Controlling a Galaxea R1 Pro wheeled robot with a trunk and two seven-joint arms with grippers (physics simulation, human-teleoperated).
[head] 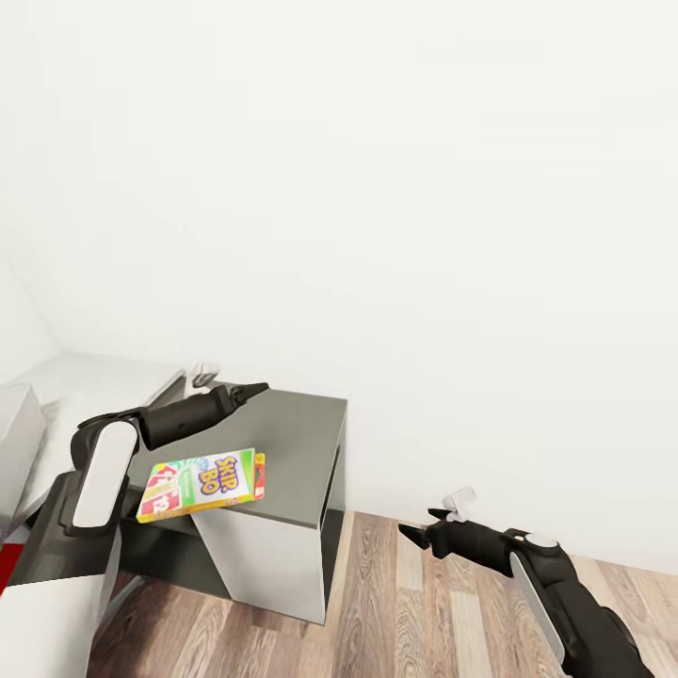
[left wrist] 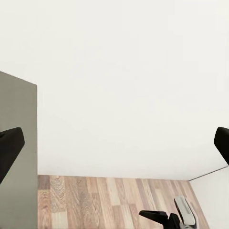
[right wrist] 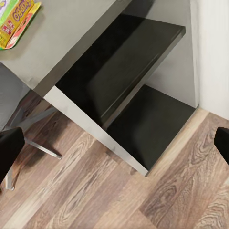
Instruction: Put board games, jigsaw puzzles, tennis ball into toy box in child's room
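One board game (head: 202, 482), a yellow-green flat box with big letters, lies on the dark-grey cabinet top of the table (head: 301, 443), near its front left edge. Its corner (right wrist: 16, 21) is in the right wrist view too. My left gripper (head: 252, 389) hovers open and empty above the back of the cabinet top, a little behind the game. In the left wrist view the left gripper (left wrist: 114, 143) faces the white wall. My right gripper (head: 419, 523) is open and empty over the wood floor, to the right of the cabinet. In its own view the right gripper (right wrist: 114, 143) looks at the cabinet's shelves.
The cabinet (right wrist: 138, 95) has open dark shelves on its right side. A pale desk top (head: 104, 377) joins it at the left, with a light grey object (head: 19, 443) at the view's edge. A metal chair leg (right wrist: 43, 149) stands by the cabinet. White wall behind, wood-plank floor (head: 395, 612).
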